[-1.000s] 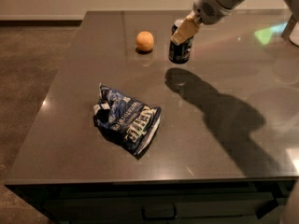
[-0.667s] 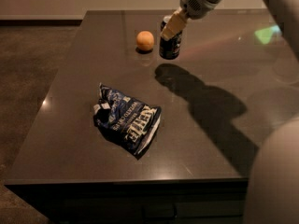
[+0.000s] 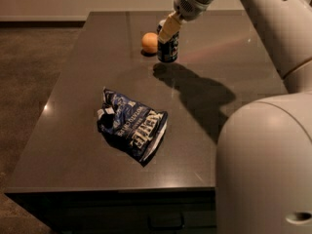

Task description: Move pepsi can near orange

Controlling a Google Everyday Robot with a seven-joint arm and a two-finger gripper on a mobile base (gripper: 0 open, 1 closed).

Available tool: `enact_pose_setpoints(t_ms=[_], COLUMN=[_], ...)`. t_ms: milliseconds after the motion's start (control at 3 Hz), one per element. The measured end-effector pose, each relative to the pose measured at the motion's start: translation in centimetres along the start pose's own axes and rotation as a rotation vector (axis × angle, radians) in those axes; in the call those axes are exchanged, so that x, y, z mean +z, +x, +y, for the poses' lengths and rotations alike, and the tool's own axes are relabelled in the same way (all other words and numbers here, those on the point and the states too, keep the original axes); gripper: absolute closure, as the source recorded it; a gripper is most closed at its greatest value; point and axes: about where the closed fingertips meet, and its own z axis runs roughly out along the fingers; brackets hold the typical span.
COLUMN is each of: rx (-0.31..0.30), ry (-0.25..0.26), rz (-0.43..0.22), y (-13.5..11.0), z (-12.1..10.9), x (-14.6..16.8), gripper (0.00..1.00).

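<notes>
The pepsi can [image 3: 167, 50], dark blue, stands upright on the dark table [image 3: 229, 57] at the back, just right of the orange [image 3: 149, 42], with no visible gap between them. My gripper [image 3: 168, 31] comes down from the upper right and is shut on the can's top; its pale fingers [image 3: 170, 27] hide the silver lid. The can's base is at or barely above the tabletop; I cannot tell which.
A crumpled blue-and-white chip bag [image 3: 131, 123] lies in the middle front of the table. My arm's large pale body [image 3: 265, 165] fills the lower right and its upper link [image 3: 273, 18] crosses the top right. The table's front edge [image 3: 112, 189] is close.
My gripper has carried the pepsi can to the left, from a clear gap away to right beside the orange. The orange and the chip bag have not moved.
</notes>
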Motion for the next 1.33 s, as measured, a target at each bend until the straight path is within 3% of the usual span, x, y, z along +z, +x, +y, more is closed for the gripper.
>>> enact_pose_setpoints(t_ms=[333, 667, 1333], rx=[0.015, 0.035, 0.058], ry=[-0.008, -0.003, -0.007], rz=[0.013, 0.017, 0.015], y=[0.0, 0.0, 0.6], z=[-0.5, -1.0, -1.5], x=[1.4, 2.1, 2.5], gripper=[1.0, 0.84, 0.37])
